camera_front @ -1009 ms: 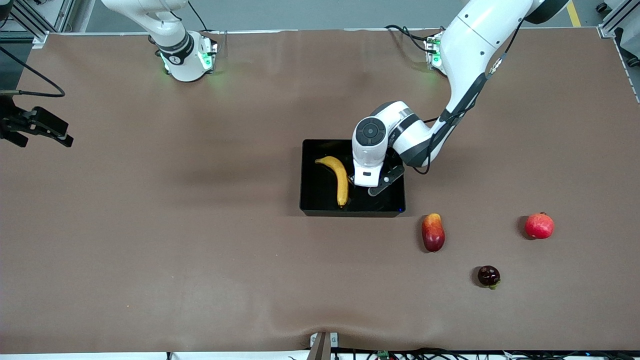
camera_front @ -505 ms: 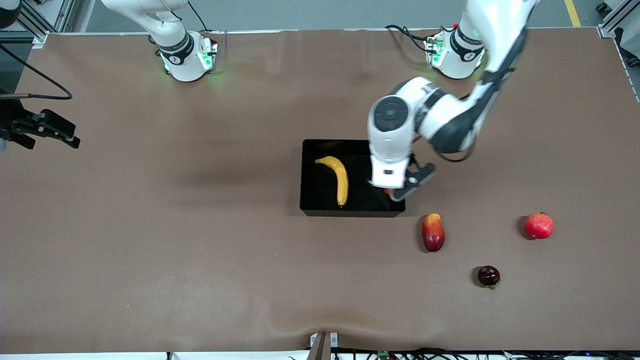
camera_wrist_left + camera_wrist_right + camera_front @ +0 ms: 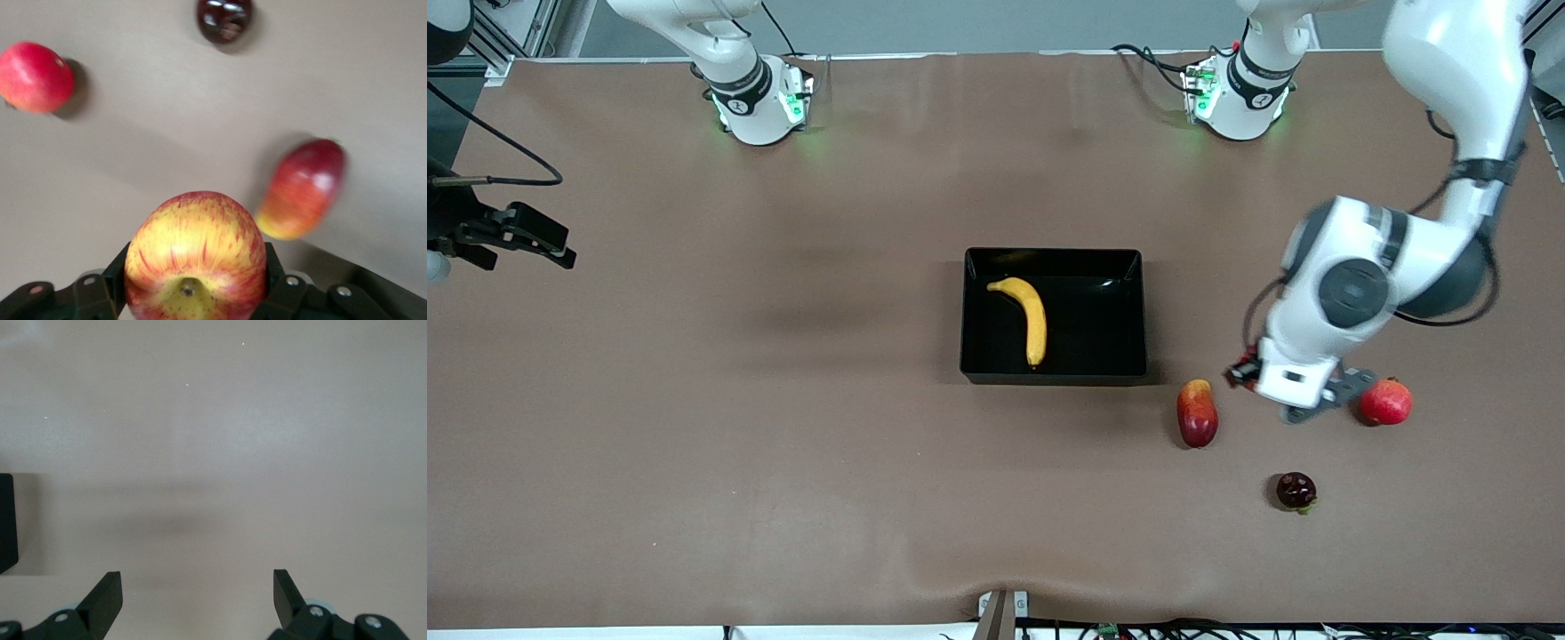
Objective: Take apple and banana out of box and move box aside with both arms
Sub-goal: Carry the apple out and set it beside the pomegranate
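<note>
With the apple [image 3: 195, 257] clamped in the left pincer [image 3: 195, 293] over bare bench [image 3: 783, 444], lowering comes next; right pincer [image 3: 197, 597] waits apart.

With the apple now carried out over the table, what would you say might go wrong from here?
1. The left pincer holds the apple in the air among the oval fruit, the round red fruit and the dark fruit; setting it down carelessly could knock one rolling.
2. The banana lies in the box close to a wall, which may crowd a pincer reaching for it.
</note>
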You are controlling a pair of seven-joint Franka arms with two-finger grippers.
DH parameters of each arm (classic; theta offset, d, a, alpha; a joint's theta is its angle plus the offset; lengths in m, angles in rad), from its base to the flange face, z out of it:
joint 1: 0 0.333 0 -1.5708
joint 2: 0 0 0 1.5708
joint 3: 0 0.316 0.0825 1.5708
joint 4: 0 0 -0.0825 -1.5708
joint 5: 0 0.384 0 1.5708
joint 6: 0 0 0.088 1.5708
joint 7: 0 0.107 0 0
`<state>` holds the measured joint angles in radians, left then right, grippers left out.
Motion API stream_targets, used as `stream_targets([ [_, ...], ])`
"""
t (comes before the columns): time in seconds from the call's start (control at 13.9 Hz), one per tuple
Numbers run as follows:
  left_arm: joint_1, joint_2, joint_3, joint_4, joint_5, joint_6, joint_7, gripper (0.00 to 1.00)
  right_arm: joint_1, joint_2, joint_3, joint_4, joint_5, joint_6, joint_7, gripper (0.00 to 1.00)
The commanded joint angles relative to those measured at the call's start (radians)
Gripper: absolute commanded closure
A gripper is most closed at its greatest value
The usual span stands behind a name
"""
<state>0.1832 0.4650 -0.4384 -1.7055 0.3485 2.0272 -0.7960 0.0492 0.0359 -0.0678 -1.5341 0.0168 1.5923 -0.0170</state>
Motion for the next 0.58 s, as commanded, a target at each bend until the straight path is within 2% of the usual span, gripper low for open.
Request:
stream_targets([
  [0.0,0.086,0.058,-0.011,-0.006,-0.006,0.079,0.118,1.00,0.006,0.004,-0.001,0.009,-0.009,-0.008,-0.001,0.00],
  [0.43,0.170,0.248,-0.003,-0.009,0.102,0.309,0.139,1.00,0.004,0.004,-0.001,0.009,-0.011,-0.008,-0.001,0.00],
  [0.5,0.170,0.254,-0.003,-0.013,0.104,0.311,0.138,0.94,0.004,0.004,-0.001,0.009,-0.011,-0.008,-0.001,0.00],
])
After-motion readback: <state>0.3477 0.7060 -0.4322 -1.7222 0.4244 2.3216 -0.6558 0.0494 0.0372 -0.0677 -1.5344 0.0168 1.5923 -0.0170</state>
